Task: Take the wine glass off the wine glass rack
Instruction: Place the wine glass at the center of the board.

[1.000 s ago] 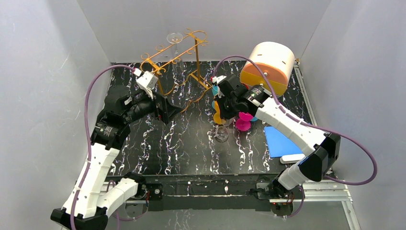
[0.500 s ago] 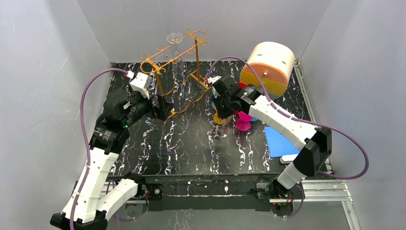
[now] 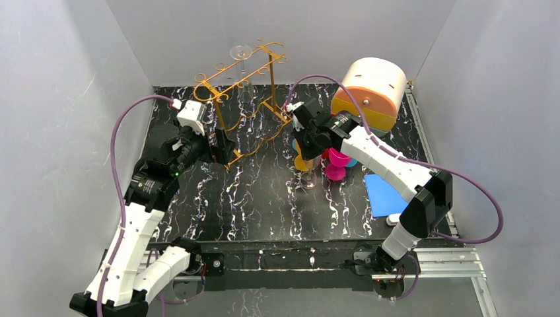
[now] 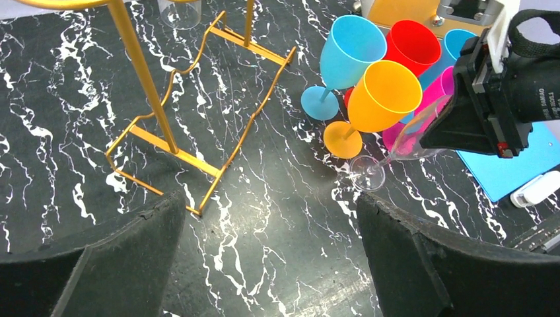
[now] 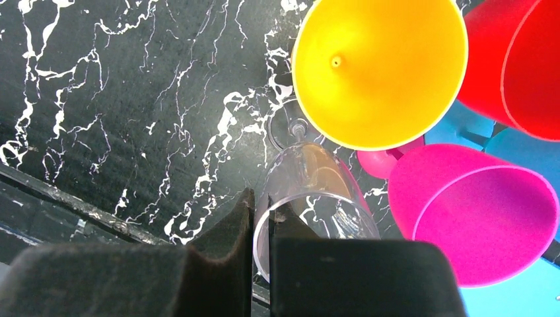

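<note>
A clear wine glass [image 5: 317,191] hangs tilted from my right gripper [image 5: 262,201], which is shut on its rim, one finger inside the bowl and one outside. The glass's foot [image 4: 367,175] is at or just above the black marbled table, right beside an orange goblet [image 4: 383,96]. Seen from above, the right gripper [image 3: 306,142] is right of the wine glass rack [image 3: 244,72], a gold wire frame at the back. A second clear glass [image 3: 241,53] hangs on the rack's far end. My left gripper [image 4: 269,198] is open and holds nothing, high over the table by the rack's near foot [image 4: 198,211].
Blue [image 4: 350,46], red [image 4: 413,46] and pink [image 5: 472,211] plastic goblets crowd around the orange one. A round cream and orange container [image 3: 370,89] stands at the back right. A blue flat sheet [image 3: 386,195] and a white object [image 3: 403,218] lie at the right edge.
My right gripper has shifted a little back and left with the clear glass in it. The left arm has drawn back to the left, closer to the rack's near end.
</note>
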You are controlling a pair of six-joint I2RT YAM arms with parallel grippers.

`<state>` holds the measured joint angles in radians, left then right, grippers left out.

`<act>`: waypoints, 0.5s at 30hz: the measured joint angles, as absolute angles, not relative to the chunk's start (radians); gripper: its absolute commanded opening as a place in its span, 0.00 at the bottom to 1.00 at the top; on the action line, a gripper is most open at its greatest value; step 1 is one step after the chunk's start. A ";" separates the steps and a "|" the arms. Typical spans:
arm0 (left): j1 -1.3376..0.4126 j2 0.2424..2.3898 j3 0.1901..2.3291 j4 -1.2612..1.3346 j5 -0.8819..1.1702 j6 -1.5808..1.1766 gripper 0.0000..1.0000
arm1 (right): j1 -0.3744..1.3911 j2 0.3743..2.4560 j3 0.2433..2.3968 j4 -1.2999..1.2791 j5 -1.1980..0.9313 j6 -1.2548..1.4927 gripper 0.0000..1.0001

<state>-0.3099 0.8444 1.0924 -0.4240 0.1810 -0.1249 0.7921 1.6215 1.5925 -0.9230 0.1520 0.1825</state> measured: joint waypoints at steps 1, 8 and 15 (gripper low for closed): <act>-0.310 0.844 1.092 -0.426 0.173 -0.132 0.98 | 0.792 1.625 1.596 -0.922 0.150 0.175 0.11; -0.310 0.886 1.093 -0.466 0.130 -0.141 0.98 | 0.792 1.625 1.596 -0.920 0.139 0.149 0.07; -0.310 0.894 1.092 -0.480 0.129 -0.131 0.98 | 0.790 1.625 1.597 -0.922 0.111 0.121 0.13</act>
